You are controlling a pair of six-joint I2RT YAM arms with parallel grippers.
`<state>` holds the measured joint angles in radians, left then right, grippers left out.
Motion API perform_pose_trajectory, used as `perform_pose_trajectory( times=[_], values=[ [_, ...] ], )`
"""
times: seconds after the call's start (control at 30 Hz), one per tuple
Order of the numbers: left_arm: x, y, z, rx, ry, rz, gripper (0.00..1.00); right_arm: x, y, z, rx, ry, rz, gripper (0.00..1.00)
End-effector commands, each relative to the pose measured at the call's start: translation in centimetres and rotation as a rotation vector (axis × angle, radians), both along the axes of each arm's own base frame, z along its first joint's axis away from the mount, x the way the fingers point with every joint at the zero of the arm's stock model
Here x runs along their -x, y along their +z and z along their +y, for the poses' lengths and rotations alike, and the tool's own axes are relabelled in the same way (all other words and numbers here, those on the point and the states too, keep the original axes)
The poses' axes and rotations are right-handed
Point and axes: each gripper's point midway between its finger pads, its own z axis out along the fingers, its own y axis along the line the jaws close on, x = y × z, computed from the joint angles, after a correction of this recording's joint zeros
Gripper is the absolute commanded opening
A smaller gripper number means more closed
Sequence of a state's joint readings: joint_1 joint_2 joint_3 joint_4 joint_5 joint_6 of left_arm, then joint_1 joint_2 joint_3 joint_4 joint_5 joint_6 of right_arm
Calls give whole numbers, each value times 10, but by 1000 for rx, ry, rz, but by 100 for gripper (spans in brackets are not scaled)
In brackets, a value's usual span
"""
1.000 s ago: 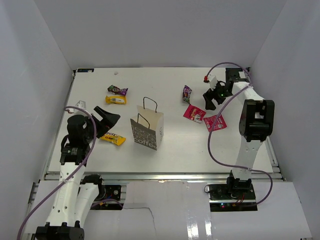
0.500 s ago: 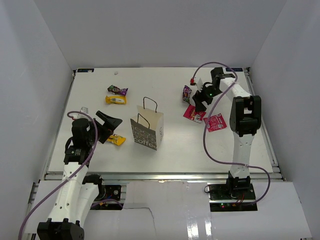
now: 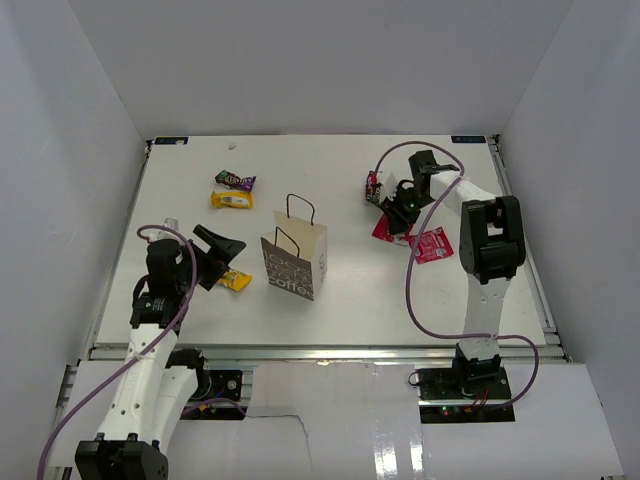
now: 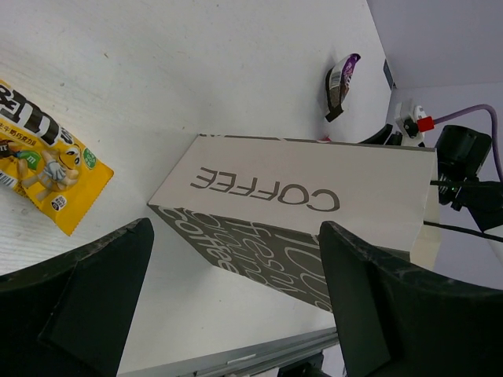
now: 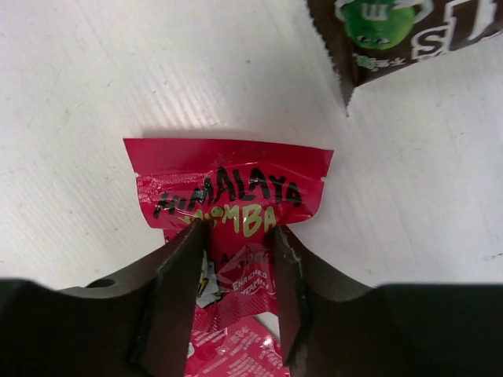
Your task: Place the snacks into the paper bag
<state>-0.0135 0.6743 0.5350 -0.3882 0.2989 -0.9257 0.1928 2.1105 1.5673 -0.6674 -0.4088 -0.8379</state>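
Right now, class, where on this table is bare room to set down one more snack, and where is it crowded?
Bare: the far strip behind the paper bag, and the near strip between it and the red packet. Crowded: around the right gripper, and the yellow bar by the left gripper.
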Motion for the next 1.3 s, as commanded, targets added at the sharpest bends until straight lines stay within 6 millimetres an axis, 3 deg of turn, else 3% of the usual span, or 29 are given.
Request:
perform_pose_trajectory(
  times=[0.0, 0.07, 0.17, 0.3, 0.37, 0.4, 0.47, 0.5, 0.6, 0.63, 0.73, 0.83, 0.97, 1.1, 1.27],
  values=[
    [-1, -7, 1, 13, 17, 28, 96, 24, -22, -12, 76, -31, 80, 39],
    [-2, -13, 2, 20, 28, 54, 96, 27, -17, -12, 59, -44, 85, 28],
    [-1, -19, 1, 31, 35, 77, 96, 21, 4, -11, -15, -69, 63, 22],
    [1, -24, 2, 38, 45, 85, 95, 14, 67, -7, -196, -24, -3, 17],
    [3, -28, 3, 38, 52, 92, 95, 22, 95, 1, -306, 47, -35, 17],
    [3, -28, 3, 40, 55, 91, 96, 33, 119, 8, -361, 136, -79, 17],
    [4, -32, 4, 38, 61, 101, 96, 47, 146, 18, -422, 233, -128, 17],
    [4, -33, 4, 38, 63, 104, 95, 61, 172, 28, -467, 317, -169, 17],
    [4, -35, 5, 34, 72, 112, 95, 82, 217, 46, -508, 434, -252, 17],
    [4, -37, 5, 35, 73, 120, 95, 92, 237, 61, -528, 488, -282, 17],
    [3, -38, 6, 33, 76, 126, 96, 113, 277, 92, -552, 573, -344, 16],
    [3, -38, 6, 30, 75, 127, 96, 128, 305, 121, -569, 607, -372, 13],
    [4, -38, 6, 33, 79, 123, 95, 130, 322, 154, -559, 568, -383, 11],
    [4, -38, 6, 33, 79, 122, 95, 143, 327, 193, -555, 544, -365, 8],
    [6, -37, 6, 34, 79, 117, 95, 153, 331, 218, -585, 460, -293, 8]
  ],
)
